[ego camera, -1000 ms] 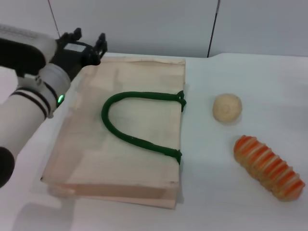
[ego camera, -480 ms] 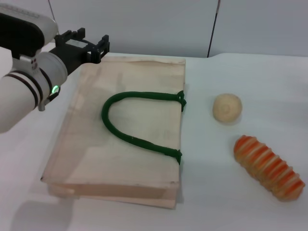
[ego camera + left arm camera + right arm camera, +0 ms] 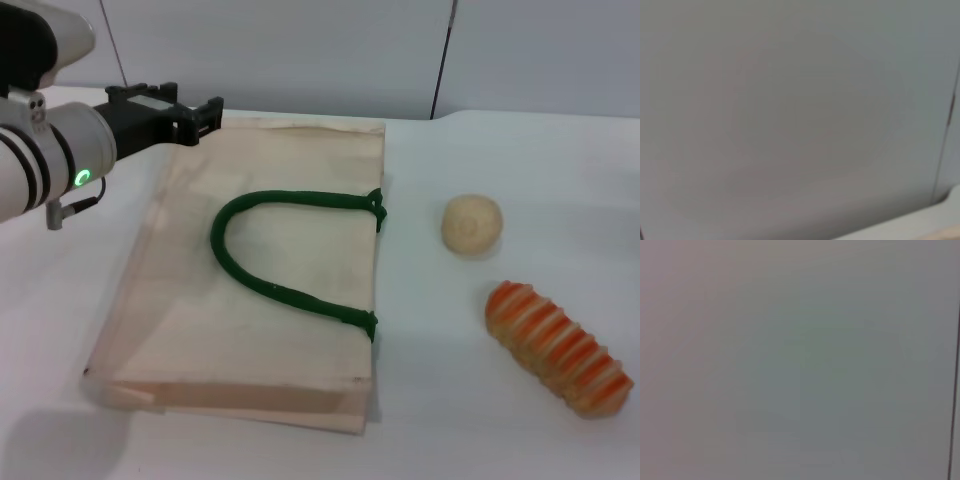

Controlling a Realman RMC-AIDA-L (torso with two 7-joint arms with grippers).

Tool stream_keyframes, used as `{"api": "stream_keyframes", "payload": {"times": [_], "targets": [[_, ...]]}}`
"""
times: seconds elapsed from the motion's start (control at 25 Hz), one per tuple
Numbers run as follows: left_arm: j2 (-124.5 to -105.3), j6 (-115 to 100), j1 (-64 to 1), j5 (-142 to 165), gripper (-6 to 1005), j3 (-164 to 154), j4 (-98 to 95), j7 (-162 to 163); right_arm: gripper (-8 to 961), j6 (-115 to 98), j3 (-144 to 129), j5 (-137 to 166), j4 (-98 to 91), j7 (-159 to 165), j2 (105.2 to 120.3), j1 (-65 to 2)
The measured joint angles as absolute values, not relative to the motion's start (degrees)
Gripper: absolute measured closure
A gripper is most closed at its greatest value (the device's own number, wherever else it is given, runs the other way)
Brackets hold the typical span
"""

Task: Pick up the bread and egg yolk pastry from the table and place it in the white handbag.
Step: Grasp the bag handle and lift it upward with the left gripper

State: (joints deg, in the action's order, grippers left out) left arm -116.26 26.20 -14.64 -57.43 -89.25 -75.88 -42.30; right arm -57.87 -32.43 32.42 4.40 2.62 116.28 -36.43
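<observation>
The white handbag (image 3: 260,290) is lying flat on the table (image 3: 500,400), its dark green handle (image 3: 280,250) curving in a loop across the top face, with both handle ends sitting at the bag's right edge. The egg yolk pastry (image 3: 472,224) is resting on the table to the right of the bag, near the handle ends but apart from them. The bread (image 3: 558,347) is lying on the table nearer the robot and farther right than the pastry, angled, close to the pastry without touching it. The left gripper (image 3: 195,115) is hanging over the far left corner of the bag, its black fingers (image 3: 208,112) pointing rightward along the bag's far edge; they are holding nothing, and they are partly open. A green light (image 3: 82,177) is glowing on the left arm's wrist. The left wrist view is showing only a plain grey wall (image 3: 790,110) with a sliver of the table at one corner. The right gripper is not appearing in any view, and the right wrist view is showing only grey wall.
</observation>
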Motion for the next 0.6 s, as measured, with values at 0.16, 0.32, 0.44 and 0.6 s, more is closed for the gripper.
{"api": "stream_keyframes", "payload": {"times": [0.16, 0.32, 0.44, 0.6], "targets": [[-116.28, 31.3, -14.8, -54.8, 384, -88.3, -78.1, -41.7, 196, -57.4, -32.4, 32.5, 4.4, 2.6, 116.22, -36.4], [-116.28, 37.5, -15.1, -50.8, 383, -86.7, -81.2, -39.6, 196, -55.6, -32.4, 33.1, 4.1, 2.6, 116.26, -36.4], [-116.28, 42.1, -15.9, -45.7, 383, -86.0, -83.4, -36.5, 196, -55.1, -32.4, 33.2, 4.0, 2.6, 116.28, -36.5], [-116.29, 47.2, -16.7, -38.8, 384, -85.9, -86.3, -33.5, 196, -55.0, -32.4, 33.2, 4.0, 2.6, 116.28, -36.5]]}}
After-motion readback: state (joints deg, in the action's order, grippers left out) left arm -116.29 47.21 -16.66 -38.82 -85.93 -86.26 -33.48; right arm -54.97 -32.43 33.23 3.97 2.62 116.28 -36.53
